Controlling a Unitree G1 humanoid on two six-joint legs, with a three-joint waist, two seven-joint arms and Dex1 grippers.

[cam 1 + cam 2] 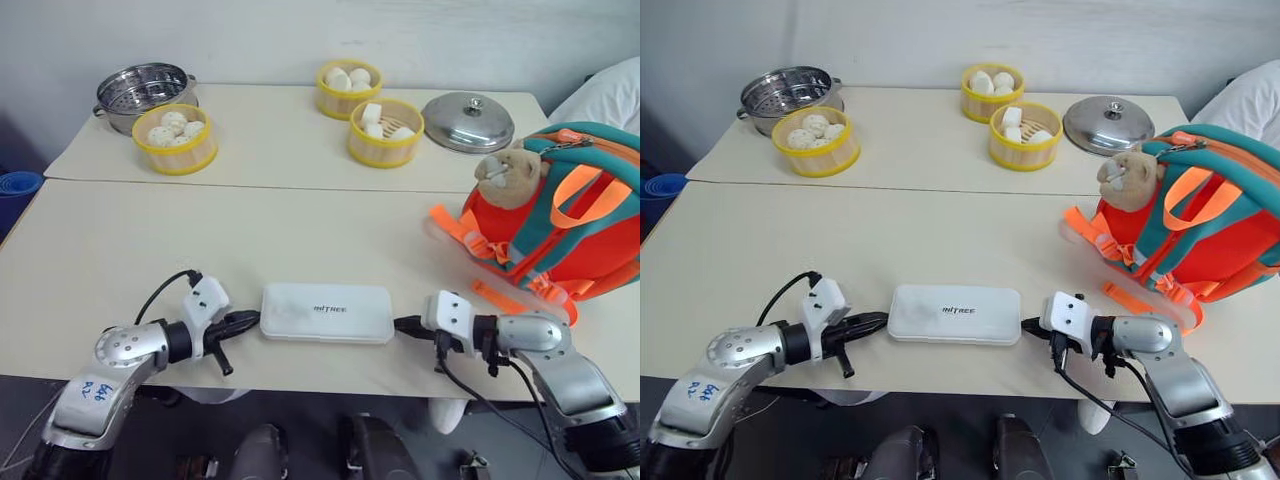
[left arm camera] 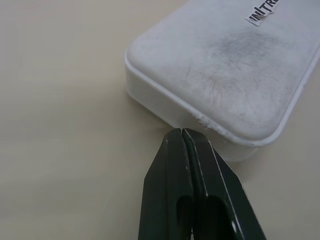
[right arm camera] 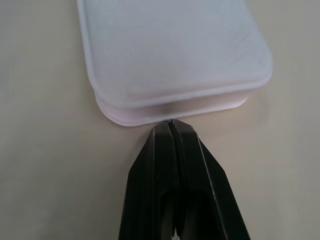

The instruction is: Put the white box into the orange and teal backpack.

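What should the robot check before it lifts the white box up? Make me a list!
1. White box flat on the table: ok.
2. Left gripper shut, tips at the box's left end: ok.
3. Right gripper shut, tips at the box's right end: ok.
4. Both tips pressing firmly enough to squeeze and lift: cannot tell.
5. Orange and teal backpack open to receive the box: cannot tell.
6. Table between box and backpack free, apart from the loose orange straps: ok.
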